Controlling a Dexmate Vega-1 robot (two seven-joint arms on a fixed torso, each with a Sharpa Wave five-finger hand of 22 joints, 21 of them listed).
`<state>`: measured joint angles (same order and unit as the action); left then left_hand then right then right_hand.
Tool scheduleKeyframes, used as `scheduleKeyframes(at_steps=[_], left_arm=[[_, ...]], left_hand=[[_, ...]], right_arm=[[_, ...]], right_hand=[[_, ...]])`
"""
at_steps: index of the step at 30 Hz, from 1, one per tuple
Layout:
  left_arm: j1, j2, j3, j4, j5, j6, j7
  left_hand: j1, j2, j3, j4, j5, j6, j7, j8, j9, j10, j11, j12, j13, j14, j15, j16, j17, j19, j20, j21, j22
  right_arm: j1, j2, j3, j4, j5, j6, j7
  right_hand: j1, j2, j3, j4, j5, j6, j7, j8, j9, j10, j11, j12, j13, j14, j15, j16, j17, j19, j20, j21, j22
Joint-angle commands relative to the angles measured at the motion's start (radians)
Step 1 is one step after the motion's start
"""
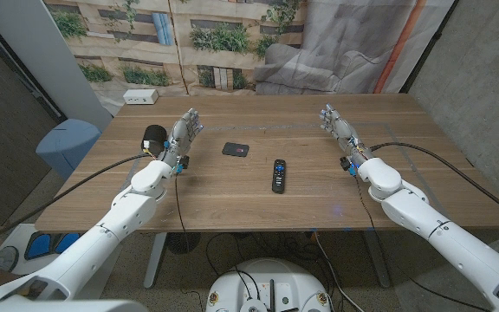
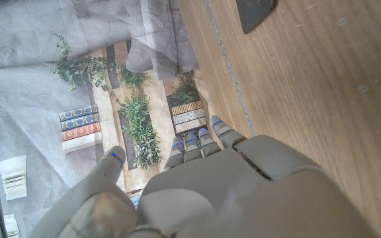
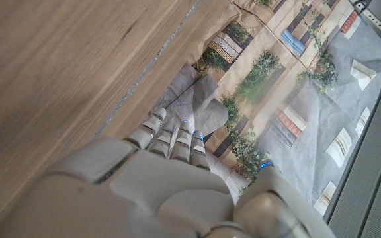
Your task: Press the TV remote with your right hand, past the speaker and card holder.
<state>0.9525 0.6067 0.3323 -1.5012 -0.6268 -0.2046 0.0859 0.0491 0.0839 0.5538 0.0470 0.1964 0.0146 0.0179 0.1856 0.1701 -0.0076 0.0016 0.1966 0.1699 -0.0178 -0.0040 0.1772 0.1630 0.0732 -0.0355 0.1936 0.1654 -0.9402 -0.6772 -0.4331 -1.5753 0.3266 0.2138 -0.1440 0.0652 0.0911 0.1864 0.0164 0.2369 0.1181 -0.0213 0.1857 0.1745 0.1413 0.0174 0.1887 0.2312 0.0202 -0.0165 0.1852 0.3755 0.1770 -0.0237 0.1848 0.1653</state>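
The black TV remote (image 1: 278,175) lies lengthwise near the middle of the wooden table (image 1: 258,204). A dark card holder (image 1: 236,149) with a red mark lies behind it to the left; a corner of this card holder (image 2: 253,12) reaches into the left wrist view. A black cylindrical speaker (image 1: 152,138) stands at the left, right beside my left hand (image 1: 183,136), which is open with fingers stretched out. My right hand (image 1: 340,128) stands open at the right, well clear of the remote. Both wrist views look over the palms of my left hand (image 2: 210,192) and right hand (image 3: 144,192).
A white power strip (image 1: 140,97) sits at the table's far left corner. A blue bin (image 1: 66,144) stands on the floor left of the table. Cables trail from both wrists over the table's sides. A printed backdrop hangs behind the table.
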Motion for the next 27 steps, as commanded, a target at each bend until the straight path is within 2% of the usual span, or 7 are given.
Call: scheduleKeyframes(at_steps=[1,12,21,27], left_arm=[[0.004,-0.003,0.004,-0.024,0.012,0.013,0.024],[0.009,-0.015,0.003,-0.021,0.022,-0.004,0.041],[0.021,-0.012,-0.003,-0.025,0.022,-0.012,0.044],[0.033,-0.01,-0.011,-0.028,0.018,-0.019,0.048]], left_hand=[[0.009,0.062,0.005,-0.002,0.003,0.005,0.0,0.0,0.002,0.004,-0.004,0.001,0.004,0.005,-0.002,0.002,0.003,0.009,-0.027,0.001,0.003],[0.01,0.061,0.01,-0.007,0.003,0.008,-0.004,-0.001,0.002,0.007,-0.01,0.0,0.004,0.008,-0.005,0.001,0.003,0.01,-0.028,0.0,0.003],[0.011,0.062,0.014,-0.012,0.002,0.013,-0.007,0.0,0.003,0.01,-0.008,0.0,0.004,0.012,-0.005,0.001,0.003,0.013,-0.029,0.0,0.003],[0.011,0.062,0.017,-0.014,0.001,0.013,-0.008,-0.001,0.003,0.012,-0.009,-0.001,0.004,0.014,-0.007,0.001,0.004,0.014,-0.028,0.0,0.004]], right_arm=[[-0.031,-0.089,-0.021,-0.14,-0.191,-0.09,-0.059],[-0.026,-0.144,-0.06,-0.267,-0.374,-0.238,-0.075],[0.006,-0.181,-0.129,-0.356,-0.563,-0.387,-0.036],[0.016,-0.204,-0.17,-0.414,-0.679,-0.467,0.004]], right_hand=[[0.014,0.014,0.012,-0.002,0.006,0.003,-0.009,0.005,0.001,-0.001,-0.01,0.002,-0.003,-0.001,-0.011,0.004,-0.005,-0.005,-0.009,-0.003,0.003],[0.019,0.018,0.018,-0.006,0.007,0.006,-0.02,0.005,0.001,-0.007,-0.019,0.0,-0.01,-0.003,-0.015,0.004,-0.016,-0.009,-0.011,-0.003,0.002],[0.023,0.02,0.025,-0.009,0.006,0.008,-0.038,0.003,0.001,-0.026,-0.019,-0.005,-0.018,-0.016,-0.016,0.0,-0.027,-0.015,-0.012,-0.003,0.002],[0.019,0.023,0.029,-0.007,0.004,0.007,-0.053,0.002,0.001,-0.056,-0.032,-0.011,-0.024,-0.035,-0.019,-0.003,-0.037,-0.027,-0.011,-0.004,0.002]])
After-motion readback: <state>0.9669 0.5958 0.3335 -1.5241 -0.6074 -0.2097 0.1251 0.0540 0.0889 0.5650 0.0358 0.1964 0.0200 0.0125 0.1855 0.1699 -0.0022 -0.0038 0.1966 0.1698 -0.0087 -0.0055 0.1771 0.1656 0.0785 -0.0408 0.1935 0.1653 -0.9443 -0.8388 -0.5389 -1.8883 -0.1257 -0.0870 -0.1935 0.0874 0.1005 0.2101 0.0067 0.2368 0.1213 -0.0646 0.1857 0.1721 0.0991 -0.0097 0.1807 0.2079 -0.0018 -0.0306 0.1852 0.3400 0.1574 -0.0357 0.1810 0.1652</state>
